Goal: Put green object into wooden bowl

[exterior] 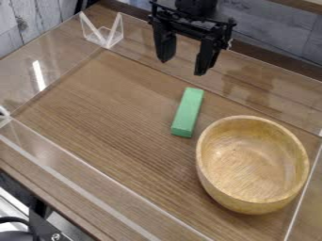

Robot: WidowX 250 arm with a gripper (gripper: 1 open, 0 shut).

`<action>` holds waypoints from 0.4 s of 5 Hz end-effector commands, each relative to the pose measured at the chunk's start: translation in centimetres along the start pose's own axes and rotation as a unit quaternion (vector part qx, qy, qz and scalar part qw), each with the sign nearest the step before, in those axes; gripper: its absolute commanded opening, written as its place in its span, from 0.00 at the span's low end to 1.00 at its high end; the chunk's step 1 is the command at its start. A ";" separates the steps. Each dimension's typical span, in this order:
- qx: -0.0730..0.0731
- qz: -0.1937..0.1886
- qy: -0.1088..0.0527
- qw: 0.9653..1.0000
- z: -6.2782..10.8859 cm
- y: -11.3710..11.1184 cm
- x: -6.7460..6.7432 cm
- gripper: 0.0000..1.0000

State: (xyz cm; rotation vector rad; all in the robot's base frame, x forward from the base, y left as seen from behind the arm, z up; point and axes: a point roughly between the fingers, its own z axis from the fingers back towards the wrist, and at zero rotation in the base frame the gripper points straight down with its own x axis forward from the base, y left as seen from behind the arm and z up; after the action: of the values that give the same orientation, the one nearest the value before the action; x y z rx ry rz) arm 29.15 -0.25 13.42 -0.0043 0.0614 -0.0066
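Smooth, faintly glossy wooden bowl [251, 165]; matt-looking green object [187, 112].

Arm [195, 11] cropped at top edge

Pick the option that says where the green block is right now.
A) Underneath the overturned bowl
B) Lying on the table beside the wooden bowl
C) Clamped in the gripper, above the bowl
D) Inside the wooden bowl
B: the green block lies flat on the bare table, just outside the rim of the wooden bowl.
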 end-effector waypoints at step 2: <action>-0.004 0.031 -0.003 1.000 -4.3 -1.7 -0.7 1.00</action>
State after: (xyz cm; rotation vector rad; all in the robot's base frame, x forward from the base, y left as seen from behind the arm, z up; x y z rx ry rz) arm 27.71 -2.04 8.22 -0.0074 0.0930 0.0485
